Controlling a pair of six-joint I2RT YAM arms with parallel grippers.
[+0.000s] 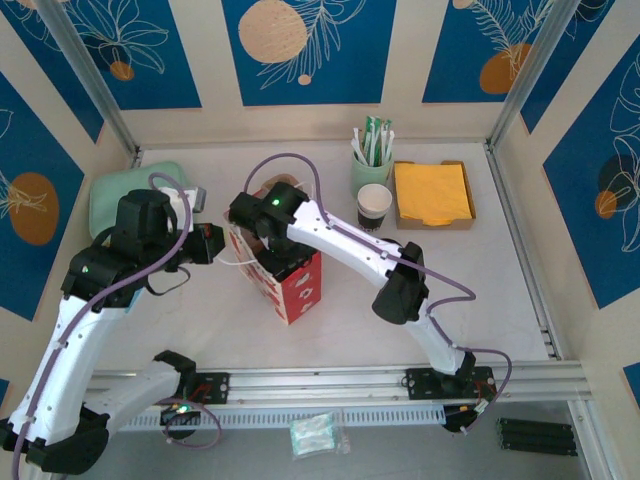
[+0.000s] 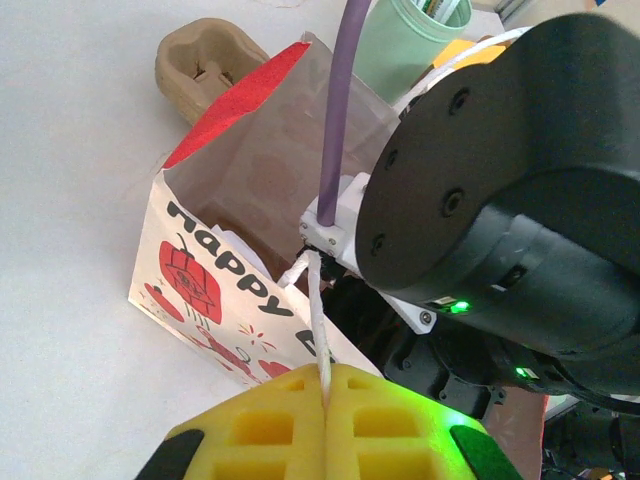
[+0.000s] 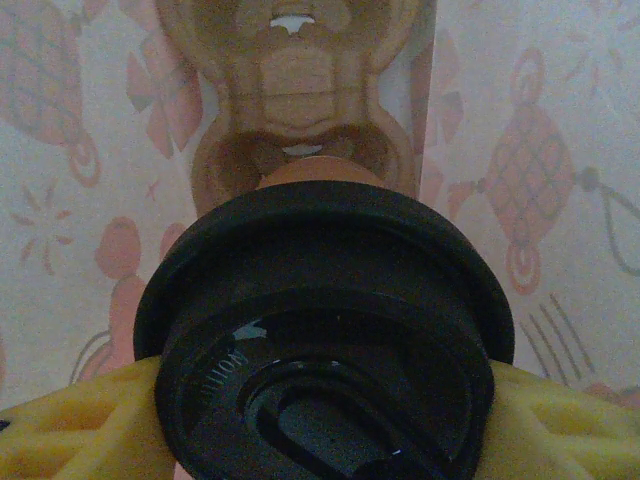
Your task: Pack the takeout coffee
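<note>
My right gripper (image 3: 322, 425) grasps the takeout coffee (image 3: 325, 335): one yellow finger (image 3: 70, 425) presses on each side of the cup just under its round black lid, and the lid faces my wrist camera. I hold the cup down inside the red-and-white paper bag (image 1: 285, 270), whose pale printed walls rise around it on both sides. Beyond the cup, between those walls, lies a brown cardboard carrier (image 3: 300, 90); the cup's brownish body points toward one of its pockets, though I cannot tell whether they touch. From above, my right gripper (image 1: 263, 238) reaches into the bag's open mouth near the middle of the table. My left gripper (image 2: 325, 400) is clenched on the bag's white cord handle (image 2: 316, 300), its yellow pads pressed together with the cord pinched between them, and from above the left gripper (image 1: 208, 243) sits just beside the bag's left edge. A second moulded cup holder (image 2: 205, 65) rests on the table past the bag. Further back stand a green cup of stirrers (image 1: 371, 165), a lidless white cup (image 1: 374, 205) touching it, and a tray of yellow napkins (image 1: 433, 193).
</note>
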